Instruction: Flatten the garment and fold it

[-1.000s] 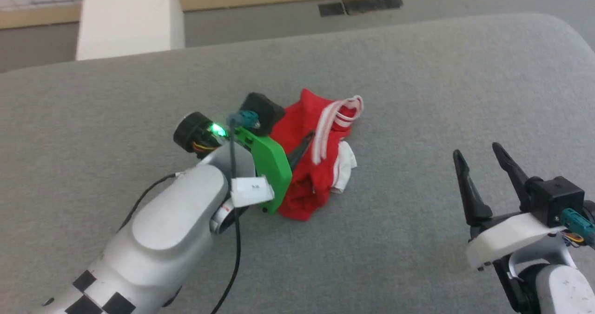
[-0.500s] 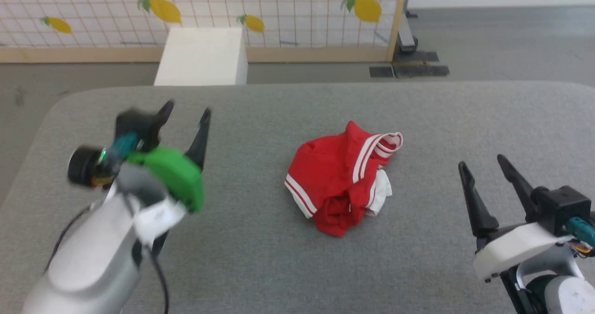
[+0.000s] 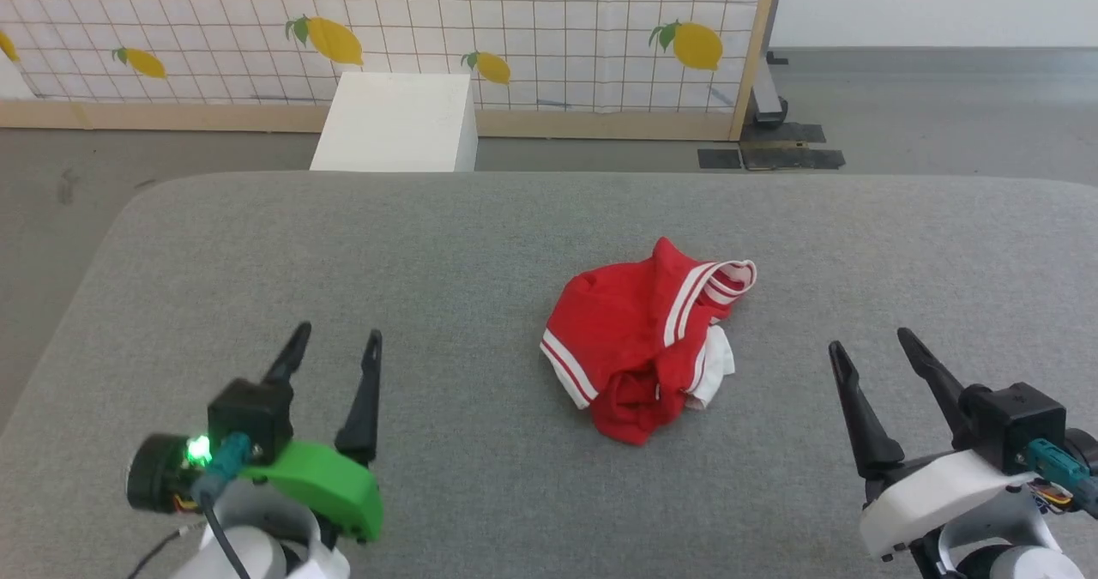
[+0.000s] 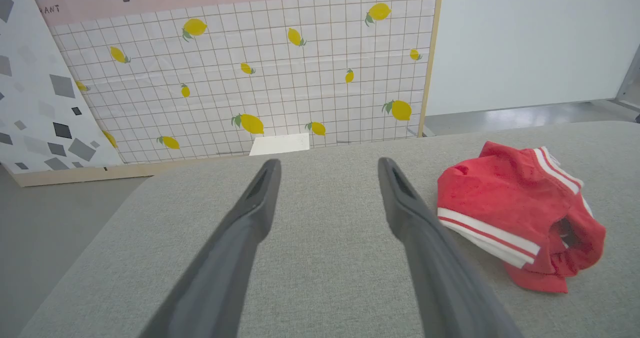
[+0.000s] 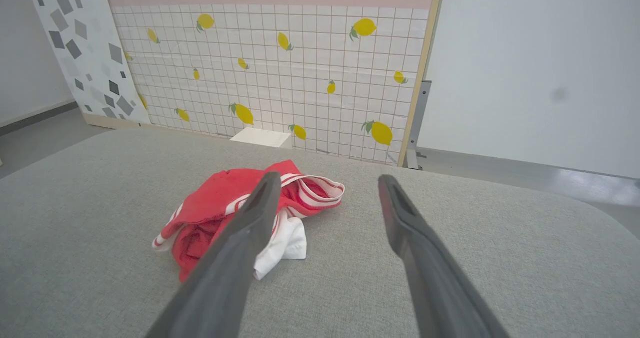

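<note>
So here's where I'm at: the garment (image 3: 645,349) is sitting in a crumpled red heap on the grey tabletop (image 3: 412,253), a bit right of centre in the head camera. It's not flattened at all, just bunched up on itself. The white-and-red striped trim curls over the top and runs along the left edge, and a lump of white lining pokes out on its right side.

My left hand (image 3: 338,332) is down at the lower left, released, fingers spread wide with nothing between them, well apart from the cloth. My right hand (image 3: 866,339) is at the lower right, same deal: spread, empty, not touching the garment. The heap lies between the two, further up the tabletop than either set of fingertips.

Past the far edge there's a white box (image 3: 395,124) on the floor, with a lemon-print panel (image 3: 532,39) standing behind it.
</note>
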